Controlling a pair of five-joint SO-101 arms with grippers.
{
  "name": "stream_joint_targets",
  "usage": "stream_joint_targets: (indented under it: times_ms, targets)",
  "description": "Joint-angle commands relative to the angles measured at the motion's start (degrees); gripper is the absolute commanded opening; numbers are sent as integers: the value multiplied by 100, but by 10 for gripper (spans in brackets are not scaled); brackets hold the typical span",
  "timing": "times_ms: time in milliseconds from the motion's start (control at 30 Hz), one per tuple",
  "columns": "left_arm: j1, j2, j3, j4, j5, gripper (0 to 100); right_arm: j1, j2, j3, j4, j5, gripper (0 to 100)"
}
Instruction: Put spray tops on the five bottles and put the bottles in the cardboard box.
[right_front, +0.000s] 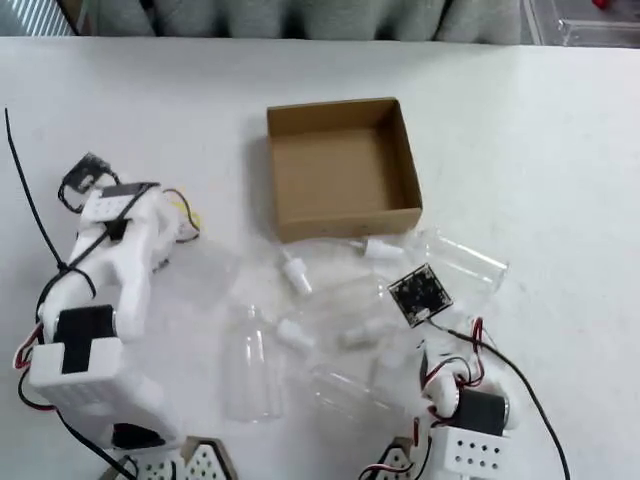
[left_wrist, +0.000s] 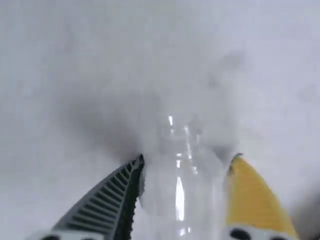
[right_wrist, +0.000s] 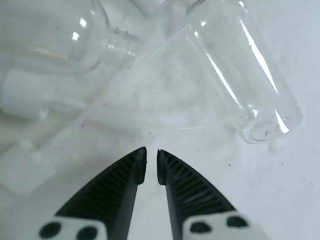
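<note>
Left wrist view, left tool (left_wrist: 187, 159) clamped on clear glossy bottle (left_wrist: 179, 200), right tool (right_wrist: 150, 153) closed together, empty, second bottle (right_wrist: 230, 75) transparent, lying ahead on bench (right_wrist: 280, 190).

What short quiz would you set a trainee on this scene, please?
1. True or false: a bottle already lies inside the cardboard box.
2. What sits between the fingers of the left gripper? A) a spray top B) a clear bottle C) nothing
3. Fill in: the right gripper is ___, with nothing in it.

Key: 1 false, the cardboard box is empty; 2 B; 3 shut.
</note>
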Motion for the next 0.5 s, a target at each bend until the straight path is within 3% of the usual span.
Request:
stream_joint_targets:
  times_ms: [0,167,367,467]
  targets:
    - [163,-57,-457,132,-1020,18,84,-22,53,48,62,18]
    - [268,-48,-545,659,-2725,60,84,-22,53,48,62,18]
    - [637,-4,-862,888,-6145,54,92,-22,53,48,62,18]
    - [831,-4,-862,791,-6549,54,92,-22,53,48,62,18]
